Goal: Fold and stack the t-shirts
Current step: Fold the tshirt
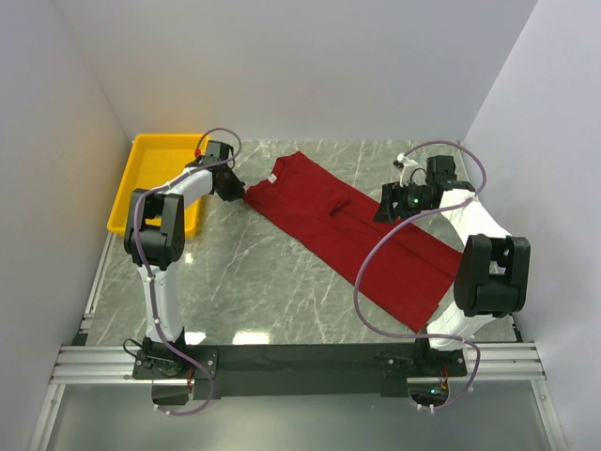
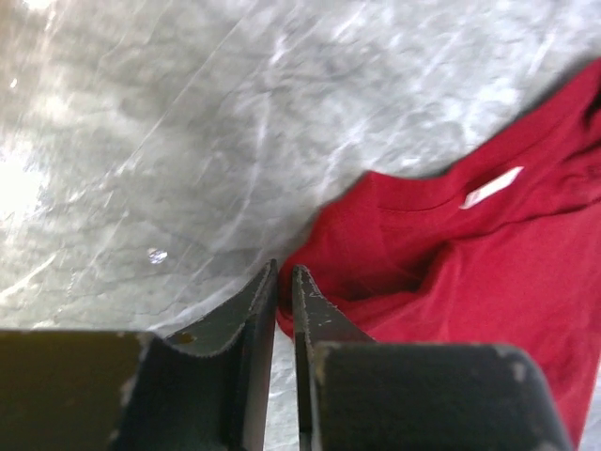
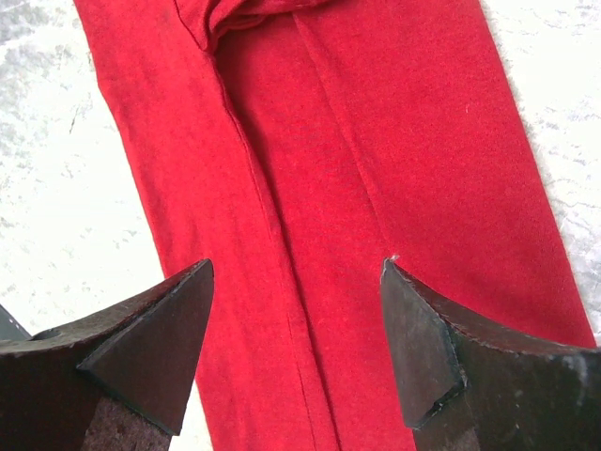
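Grey marble-patterned tabletop runs from the arm bases at the bottom of the overhead view to white walls at the top. Nearest the bases, the dark red t-shirt lies flat as a long narrow strip; its hem end sits at lower right and the strip runs diagonally to upper centre. Above the middle of this strip hangs the right gripper, jaws well apart with nothing between them and only cloth below. Farther back, at the collar end, the left gripper is low at the shirt's corner, just beside the white neck label. Its jaws are almost together, leaving a thin slit; whether cloth is nipped in that slit cannot be determined. A yellow bin stands at upper left, apart from the garment. Assessment: the lengthwise fold appears complete, since both sides look turned inward. The crosswise folds are not yet made, and no stack exists; only one garment is in view.
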`<state>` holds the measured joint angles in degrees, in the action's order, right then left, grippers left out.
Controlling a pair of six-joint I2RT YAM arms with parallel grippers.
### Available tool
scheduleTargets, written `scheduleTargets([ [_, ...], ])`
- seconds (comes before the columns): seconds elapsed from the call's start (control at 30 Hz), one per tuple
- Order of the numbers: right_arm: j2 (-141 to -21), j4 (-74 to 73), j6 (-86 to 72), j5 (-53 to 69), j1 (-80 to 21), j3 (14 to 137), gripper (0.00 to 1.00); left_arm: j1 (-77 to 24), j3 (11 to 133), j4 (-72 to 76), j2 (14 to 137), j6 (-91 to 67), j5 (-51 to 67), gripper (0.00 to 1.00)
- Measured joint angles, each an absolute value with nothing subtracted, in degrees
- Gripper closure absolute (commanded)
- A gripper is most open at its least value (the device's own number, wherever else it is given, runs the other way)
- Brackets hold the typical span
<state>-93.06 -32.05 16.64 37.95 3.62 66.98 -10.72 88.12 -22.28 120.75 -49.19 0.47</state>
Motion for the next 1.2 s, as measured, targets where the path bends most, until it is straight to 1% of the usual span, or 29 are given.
scheduleTargets([
  [0.13,-93.06,-31.92,16.91,37.95,3.62,66.46,0.22,-10.57,88.86,-22.04,120.75,-48.60,2.26,0.89],
  [0.27,-93.14,-31.94,17.06,37.93,3.62,65.93,0.22,-10.39,89.25,-22.09,120.75,-47.70,4.16,0.87],
  [0.3,-93.14,-31.94,17.10,37.95,3.62,65.93,0.22,-10.31,89.41,-22.13,120.75,-47.40,4.62,0.88],
  [0.33,-93.14,-31.92,17.21,37.95,3.62,65.93,0.22,-10.24,89.62,-22.15,120.75,-47.07,4.97,0.90],
  [0.37,-93.14,-31.92,17.28,37.95,3.62,65.93,0.21,-10.17,89.80,-22.11,120.75,-46.65,5.26,0.97],
  [0.4,-93.17,-31.92,17.32,37.93,3.62,65.93,0.21,-10.11,89.93,-22.09,120.75,-46.30,5.41,0.99],
  [0.7,-93.17,-31.90,17.76,37.93,3.62,65.80,0.21,-8.88,90.02,-22.72,120.75,-45.82,6.33,0.99],
  [0.93,-93.23,-31.86,17.93,37.87,3.62,65.30,0.21,-7.44,91.70,-26.74,122.26,-46.85,10.61,0.99],
  [1.03,-93.23,-31.86,18.04,37.85,3.62,65.30,0.21,-7.05,94.13,-28.88,124.36,-47.27,12.08,0.89],
  [1.07,-93.25,-31.86,18.11,37.87,3.62,65.30,0.21,-6.94,94.96,-29.63,124.97,-47.35,12.27,0.82],
  [1.17,-93.25,-31.86,18.15,37.87,3.62,65.28,0.21,-6.83,96.12,-31.27,125.51,-47.29,12.43,0.73],
  [1.2,-93.25,-31.86,18.17,37.87,3.62,65.28,0.21,-6.83,96.47,-31.51,125.51,-47.16,12.40,0.72],
])
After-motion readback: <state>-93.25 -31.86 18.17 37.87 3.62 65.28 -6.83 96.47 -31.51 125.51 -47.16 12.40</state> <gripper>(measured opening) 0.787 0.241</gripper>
